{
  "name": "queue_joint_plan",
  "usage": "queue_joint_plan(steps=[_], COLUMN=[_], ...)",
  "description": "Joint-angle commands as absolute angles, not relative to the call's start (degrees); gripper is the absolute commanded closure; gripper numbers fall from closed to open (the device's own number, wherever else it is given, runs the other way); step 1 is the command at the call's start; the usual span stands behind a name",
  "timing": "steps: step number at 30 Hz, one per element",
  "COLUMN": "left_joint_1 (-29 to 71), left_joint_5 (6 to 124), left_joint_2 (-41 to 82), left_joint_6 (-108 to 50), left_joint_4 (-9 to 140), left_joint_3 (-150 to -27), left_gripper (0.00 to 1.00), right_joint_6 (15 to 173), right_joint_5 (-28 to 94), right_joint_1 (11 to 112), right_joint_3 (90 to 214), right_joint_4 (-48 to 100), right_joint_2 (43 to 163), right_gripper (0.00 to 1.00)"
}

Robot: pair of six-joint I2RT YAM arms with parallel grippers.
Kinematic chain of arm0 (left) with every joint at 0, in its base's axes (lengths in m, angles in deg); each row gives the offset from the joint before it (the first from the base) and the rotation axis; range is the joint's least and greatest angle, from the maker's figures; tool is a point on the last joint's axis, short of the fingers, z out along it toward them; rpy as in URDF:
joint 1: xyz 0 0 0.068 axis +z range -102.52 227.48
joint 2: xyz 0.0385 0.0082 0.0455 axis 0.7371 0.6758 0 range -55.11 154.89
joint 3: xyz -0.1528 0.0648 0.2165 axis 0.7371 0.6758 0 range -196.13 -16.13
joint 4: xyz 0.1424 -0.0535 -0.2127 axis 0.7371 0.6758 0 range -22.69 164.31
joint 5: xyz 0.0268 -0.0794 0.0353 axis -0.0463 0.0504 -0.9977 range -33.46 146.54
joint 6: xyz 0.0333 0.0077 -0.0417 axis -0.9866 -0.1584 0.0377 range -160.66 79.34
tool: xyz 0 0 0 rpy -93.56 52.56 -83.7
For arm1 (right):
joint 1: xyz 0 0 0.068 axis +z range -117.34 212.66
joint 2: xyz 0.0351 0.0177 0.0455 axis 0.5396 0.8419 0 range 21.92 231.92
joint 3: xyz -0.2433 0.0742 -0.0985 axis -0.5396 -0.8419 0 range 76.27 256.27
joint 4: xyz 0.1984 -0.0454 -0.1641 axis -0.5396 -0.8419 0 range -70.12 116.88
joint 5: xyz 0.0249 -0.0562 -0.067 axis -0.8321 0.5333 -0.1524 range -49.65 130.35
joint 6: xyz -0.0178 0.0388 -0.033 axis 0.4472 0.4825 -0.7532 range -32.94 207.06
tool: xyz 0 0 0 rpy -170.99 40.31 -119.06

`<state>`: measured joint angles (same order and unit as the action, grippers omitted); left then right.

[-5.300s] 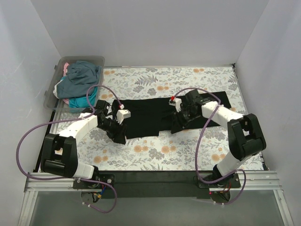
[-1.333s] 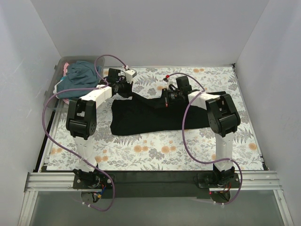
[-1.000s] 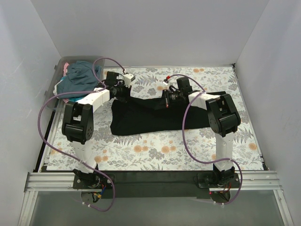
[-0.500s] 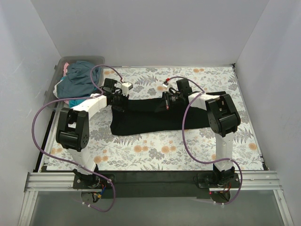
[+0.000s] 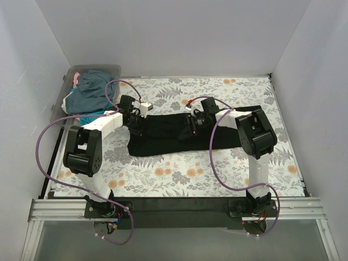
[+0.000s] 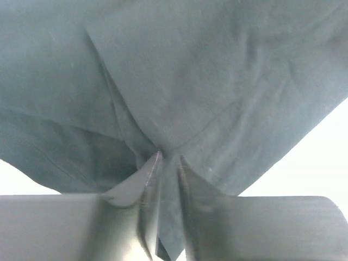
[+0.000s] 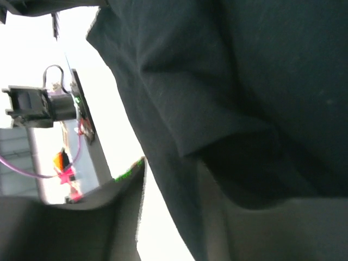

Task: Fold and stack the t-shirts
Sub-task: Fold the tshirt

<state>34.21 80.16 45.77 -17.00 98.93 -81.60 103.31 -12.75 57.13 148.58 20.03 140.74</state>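
Shirt (image 5: 168,138), black, lies in a long band across mid-frame in my top view. Left gripper (image 6: 168,160) is over it, jaws narrow. Right gripper (image 7: 174,179) is over it too, half open.

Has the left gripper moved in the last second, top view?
Yes. The left gripper drew back toward the near side, from beside the bin's middle to its near end, now over the black t-shirt.

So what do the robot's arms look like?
The left arm and right arm have white tube-shaped links joined by chunky black joints. Long purple cables loop off both. The fingers are flat, plain dark grey.
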Motion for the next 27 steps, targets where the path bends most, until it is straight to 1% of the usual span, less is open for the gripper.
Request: queue_joint_plan(steps=[1, 2, 3, 5, 7, 8, 9, 11, 12, 15, 18, 21, 27], left_joint_1=[34.39, 34.47, 34.56, 34.56, 34.56, 34.48, 34.56, 34.48, 34.3, 34.13, 34.12, 34.12, 34.12], left_joint_5=[81.94, 82.29, 82.91, 83.17, 83.0, 82.83, 82.91, 84.58, 85.19, 87.13, 86.52, 85.29, 82.92], left_joint_2=[40.35, 39.56, 38.94, 37.01, 36.3, 36.47, 36.74, 38.14, 38.58, 41.3, 44.29, 47.18, 52.73], left_joint_6=[-18.16, -18.42, -18.69, -18.6, -17.82, -17.12, -16.76, -15.71, -14.48, -12.29, -10.26, -9.11, -6.65], left_joint_4=[102.37, 102.73, 102.9, 102.91, 102.12, 102.2, 102.2, 101.94, 101.68, 100.19, 97.29, 95.18, 92.89], left_joint_3=[-83.19, -82.84, -82.66, -82.66, -83.54, -84.15, -85.64, -86.7, -87.49, -87.93, -88.55, -89.43, -91.71], left_gripper=[0.81, 0.69, 0.63, 0.54, 0.52, 0.52, 0.52, 0.55, 0.58, 0.64, 0.66, 0.69, 0.7], right_joint_6=[96.83, 93.86, 92.69, 90.5, 88.03, 87.42, 87.24, 87.23, 87.23, 88.37, 90.65, 92.24, 89.88], right_joint_5=[-14.14, -14.22, -13.36, -11.77, -8.44, -7.21, -5.37, -4.56, -4.64, -7.18, -8.86, -9.39, -3.95], right_joint_1=[57.0, 56.92, 56.91, 56.48, 56.04, 55.77, 55.77, 56.03, 56.3, 57.61, 59.11, 60.08, 59.9], right_joint_3=[150.8, 151.59, 151.94, 153.34, 154.75, 155.71, 157.64, 158.97, 160.46, 163.1, 165.39, 166.45, 166.45], right_joint_4=[12.75, 9.77, 8.44, 5.62, 4.21, 2.73, 2.28, 1.92, 2.01, 2.1, 2.88, 4.47, 4.99], right_joint_2=[136.27, 135.57, 133.91, 132.32, 130.99, 131.08, 131.25, 132.13, 132.65, 135.38, 137.66, 140.39, 146.01], right_gripper=[0.4, 0.34, 0.28, 0.28, 0.35, 0.38, 0.5, 0.61, 0.67, 0.76, 0.8, 0.8, 0.83])
